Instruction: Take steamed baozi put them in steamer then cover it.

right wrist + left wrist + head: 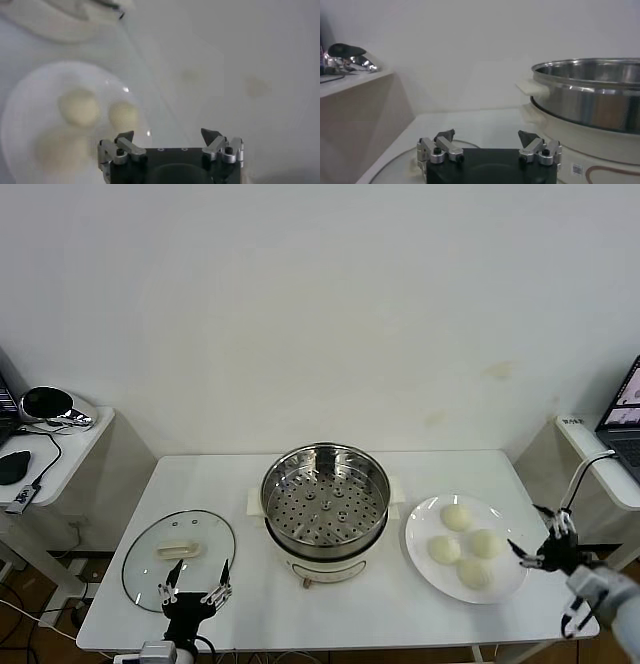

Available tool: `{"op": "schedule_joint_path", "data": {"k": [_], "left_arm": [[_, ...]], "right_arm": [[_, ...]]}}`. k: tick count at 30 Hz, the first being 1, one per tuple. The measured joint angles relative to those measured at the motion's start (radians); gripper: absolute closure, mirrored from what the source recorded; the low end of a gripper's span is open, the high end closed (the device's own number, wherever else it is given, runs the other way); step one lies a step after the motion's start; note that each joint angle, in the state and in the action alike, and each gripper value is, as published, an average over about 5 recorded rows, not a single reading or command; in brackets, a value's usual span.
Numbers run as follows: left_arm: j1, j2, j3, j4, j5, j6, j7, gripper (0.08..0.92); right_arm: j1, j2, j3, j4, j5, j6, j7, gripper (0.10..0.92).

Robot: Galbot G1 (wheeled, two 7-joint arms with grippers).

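White table point(300, 604); steamer point(325, 499) at center, uncovered to take buns. Cover point(180, 559) lies flat left of it. Plate point(425, 572) on the right holds four baozi point(457, 517). Left gripper point(197, 594) over the cover's near edge and right gripper point(538, 549) beside the plate, both wide, empty.

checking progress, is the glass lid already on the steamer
No, the glass lid lies flat on the table left of the open steamer.
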State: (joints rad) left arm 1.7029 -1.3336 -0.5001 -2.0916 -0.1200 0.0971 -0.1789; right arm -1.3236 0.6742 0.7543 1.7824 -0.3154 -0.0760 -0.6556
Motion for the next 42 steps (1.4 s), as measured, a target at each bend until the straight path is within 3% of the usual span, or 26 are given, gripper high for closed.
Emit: {"op": "schedule_joint_path", "data": {"k": [7,15,27,42], "left_arm": [[0.011,-0.001,-0.016,-0.001,0.031,-0.003,0.009,0.177],[0.023,-0.005,-0.033,-0.002,0.063,-0.005,0.011,0.177],[0.023,-0.001,-0.055,-0.005,0.094,-0.01,0.019,0.177],[0.032,-0.002,-0.073,0.001,0.122,-0.025,0.027,0.177]], "right_arm": [[0.349,-0.119,-0.326,-0.146,0.009,-0.003,-0.179,0.203],[0.723,-0.146,-0.715,-0.325,0.042,0.01,-0.327,0.203],[1.034,-0.04,-1.071,-0.565,0.038,0.049,-0.414,0.203],[1.146,0.121,-1.217,-0.766,-0.04,0.074,-0.43,0.203]]}}
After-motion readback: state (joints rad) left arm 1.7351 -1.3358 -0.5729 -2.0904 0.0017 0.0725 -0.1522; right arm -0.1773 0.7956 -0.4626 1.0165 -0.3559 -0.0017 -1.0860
